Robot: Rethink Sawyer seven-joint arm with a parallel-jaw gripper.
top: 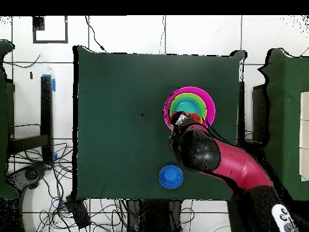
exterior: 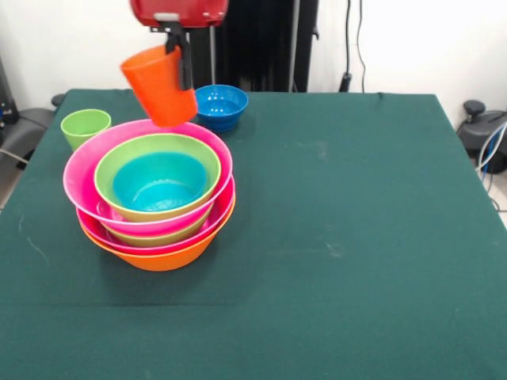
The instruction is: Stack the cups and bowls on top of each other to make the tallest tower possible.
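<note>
The tower (exterior: 150, 202) stands at the table's left in the front view: a wide orange bowl (exterior: 162, 257) lowest, pink (exterior: 83, 178) and green bowls (exterior: 111, 170) nested above, a light blue bowl (exterior: 158, 182) on top. My gripper (exterior: 176, 47) is shut on the orange-red cup (exterior: 158, 85), held tilted in the air just above the tower's far rim. The light green cup (exterior: 84, 127) stands upright beside the tower. In the overhead view the arm (top: 223, 160) covers part of the tower (top: 196, 104).
A small dark blue bowl (exterior: 221, 106) sits behind the tower near the table's far edge; it also shows in the overhead view (top: 171, 176). The green cloth table (exterior: 356, 222) stretches to the right. Chairs and cables lie beyond the table's edges.
</note>
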